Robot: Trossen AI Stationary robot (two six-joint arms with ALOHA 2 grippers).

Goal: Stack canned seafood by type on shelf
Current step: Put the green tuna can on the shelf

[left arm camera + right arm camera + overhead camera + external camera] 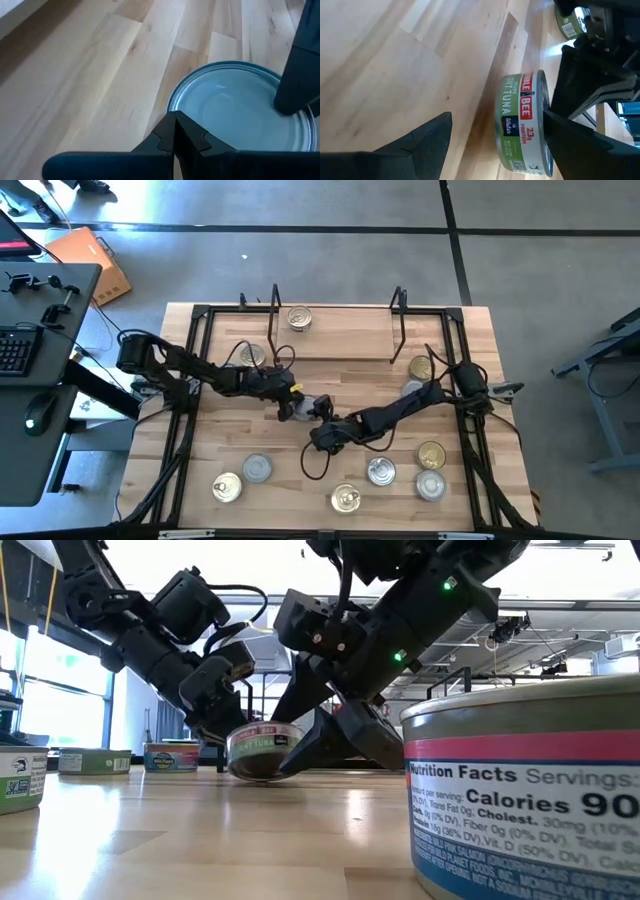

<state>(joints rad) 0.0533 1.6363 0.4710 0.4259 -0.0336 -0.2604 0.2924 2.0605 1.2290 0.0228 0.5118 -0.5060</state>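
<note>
Tuna can (258, 748) tilted on table (330, 375) mid-board, left gripper (292, 404) closed against its lid, right gripper (322, 423) open astride it.

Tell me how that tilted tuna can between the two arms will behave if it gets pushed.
The tuna can is rigid metal, so it should slide rather than flex. It sits tilted on one edge, so it may drop flat or skid across the smooth wooden table. Stood on its side, it could roll.
</note>
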